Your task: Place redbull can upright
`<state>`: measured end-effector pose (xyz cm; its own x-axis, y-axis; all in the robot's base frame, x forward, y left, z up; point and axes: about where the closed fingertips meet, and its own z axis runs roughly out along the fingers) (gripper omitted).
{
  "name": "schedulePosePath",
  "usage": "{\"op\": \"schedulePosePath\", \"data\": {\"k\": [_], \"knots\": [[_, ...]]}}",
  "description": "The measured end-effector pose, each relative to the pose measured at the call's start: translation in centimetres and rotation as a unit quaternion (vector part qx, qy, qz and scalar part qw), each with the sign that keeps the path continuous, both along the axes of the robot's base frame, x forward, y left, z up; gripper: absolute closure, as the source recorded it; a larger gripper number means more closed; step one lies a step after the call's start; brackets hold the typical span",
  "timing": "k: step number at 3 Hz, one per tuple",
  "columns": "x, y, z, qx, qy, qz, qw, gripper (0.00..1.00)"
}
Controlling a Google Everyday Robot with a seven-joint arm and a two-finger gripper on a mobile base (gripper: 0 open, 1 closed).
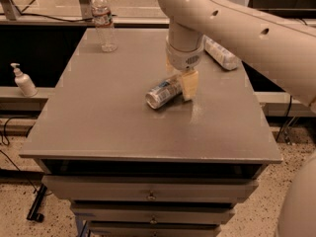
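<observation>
On flat grey metal cabinet top, near centre, slim silver-blue aluminium redbull can lies on its side, shiny end twd front. Cream robot gripper sits low, right at can's rear end; released or clenched, can't tell. Clear plastic water bottle upright at back edge; white-labelled plastic bottle lying behind arm.
</observation>
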<state>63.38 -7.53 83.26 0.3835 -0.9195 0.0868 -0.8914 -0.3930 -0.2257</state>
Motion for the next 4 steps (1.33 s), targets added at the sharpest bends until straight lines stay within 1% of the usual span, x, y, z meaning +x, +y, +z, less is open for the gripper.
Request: {"op": "schedulePosePath", "data": {"k": [2,3,4], "knots": [[0.2,-0.3,0.2,-0.001,-0.001,-0.004,1.0,0.88],[-1.3,0.6,6.0,0.034,-0.034,0.014,0.9988,1.0],[-4.1,1.5,15.1,0.104,-0.094,0.059,0.9884,1.0]]}}
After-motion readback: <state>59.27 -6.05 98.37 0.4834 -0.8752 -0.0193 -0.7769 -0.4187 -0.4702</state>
